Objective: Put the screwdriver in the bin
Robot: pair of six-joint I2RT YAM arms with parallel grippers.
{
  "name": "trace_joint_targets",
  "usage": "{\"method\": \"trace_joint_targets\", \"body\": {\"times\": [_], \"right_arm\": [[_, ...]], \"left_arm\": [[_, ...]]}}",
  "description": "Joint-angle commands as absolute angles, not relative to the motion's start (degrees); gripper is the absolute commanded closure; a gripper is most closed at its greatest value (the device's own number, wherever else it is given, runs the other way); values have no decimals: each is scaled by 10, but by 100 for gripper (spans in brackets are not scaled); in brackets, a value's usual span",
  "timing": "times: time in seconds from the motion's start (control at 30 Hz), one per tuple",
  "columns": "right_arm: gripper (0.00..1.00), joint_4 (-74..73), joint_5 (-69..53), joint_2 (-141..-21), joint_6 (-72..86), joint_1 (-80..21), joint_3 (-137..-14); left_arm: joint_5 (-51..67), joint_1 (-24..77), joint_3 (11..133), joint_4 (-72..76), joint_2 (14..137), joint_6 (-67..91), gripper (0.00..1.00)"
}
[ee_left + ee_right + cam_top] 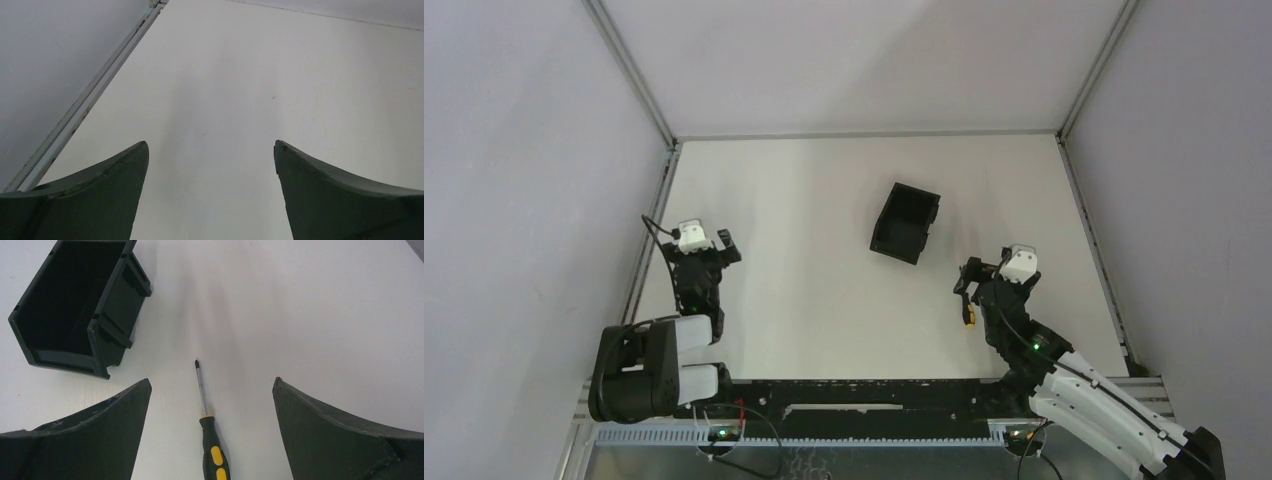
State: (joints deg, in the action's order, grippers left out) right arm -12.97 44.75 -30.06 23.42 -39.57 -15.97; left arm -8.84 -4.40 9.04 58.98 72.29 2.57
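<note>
R gripper (pixel 211 381) sits w/ its 2 fingers spread wide, nothing held, and the screwdriver (pixel 210 442) lies flat on the white table (pixel 804 200) in the gap between them, touching neither finger. Its dark shaft points away from the wrist cam. The black and yellow handle is nearest the cam and is cut off by the bottom edge of that view. The tip ends a bit short of the bin (pixel 116 307), which stands to the L and farther out, apart from the tool. The bin is black and rectangular w/ tall ribbed walls. Its open top faces up and the inside looks dark and bare. In the top view the bin sits near the table's centre, turned at an angle to the table edges. The R arm reaches fwd from its base at the near R, w/ the gripper just near-R of the bin. Only a small yellow bit of the handle shows under the wrist there. From that height it's hard to judge, but the R fingers seem to hang just above the surface rather than rest on it. L gripper (pixel 211 143) is also spread wide and holds nothing, over bare table on the L side near the metal frame rail (pixel 95 95), well apart from both bin and screwdriver.
</note>
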Motion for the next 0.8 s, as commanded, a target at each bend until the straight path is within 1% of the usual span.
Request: {"method": "trace_joint_targets", "body": {"times": [0.0,0.1,0.17,0.27,0.37,0.43,0.67,0.7,0.77], "right_arm": [[0,-108,463,-308,227,-403,-187],[0,-125,447,-323,249,-402,-207],[0,-160,407,-344,270,-395,-239],[0,-255,299,-405,311,-360,-316],[0,-382,249,-483,368,-327,-384],[0,-421,221,-533,377,-317,-401],[0,-404,159,-684,381,-307,-402],[0,-384,152,-734,373,-306,-402],[0,-367,144,-779,372,-303,-402]], "left_arm": [[-92,-40,110,601,718,17,0],[-92,-40,110,601,718,16,0],[-92,-41,110,601,718,17,0],[-92,-40,110,601,719,17,0],[-92,-41,110,601,718,17,0],[-92,-40,110,601,719,16,0],[-92,-40,110,601,719,17,0],[-92,-40,110,601,719,17,0],[-92,-40,110,601,718,17,0]]}}
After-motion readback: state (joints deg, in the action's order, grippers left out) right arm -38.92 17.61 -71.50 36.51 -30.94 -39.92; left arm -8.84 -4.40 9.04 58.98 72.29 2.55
